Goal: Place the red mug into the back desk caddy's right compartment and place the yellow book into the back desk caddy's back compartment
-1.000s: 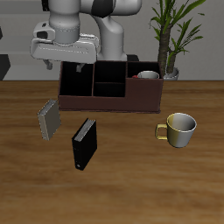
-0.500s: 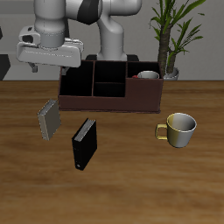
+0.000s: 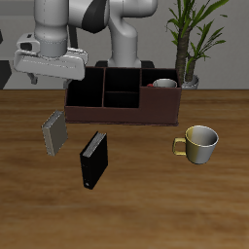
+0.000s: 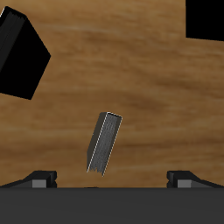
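Note:
The yellow book [image 3: 53,131] stands tilted on the table in front of the back desk caddy [image 3: 122,109]; in the wrist view the yellow book [image 4: 105,143] shows its grey cover and pale edge. My gripper [image 3: 55,80] hangs open well above it, nothing between its fingers [image 4: 42,179]. In the wrist view the gripper [image 4: 114,178] has its fingertips spread wide. The red mug [image 3: 163,85] sits inside the caddy's right compartment, only its rim and pale inside showing.
A black book [image 3: 92,159] stands beside the yellow book, nearer the table's front edge, and shows in the wrist view too as the black book [image 4: 19,54]. A cream mug [image 3: 199,143] sits on the table. A potted plant [image 3: 190,44] stands behind the caddy.
My gripper has moved sideways from above the caddy's end to above the yellow book and come down a little. Nothing on the table has moved.

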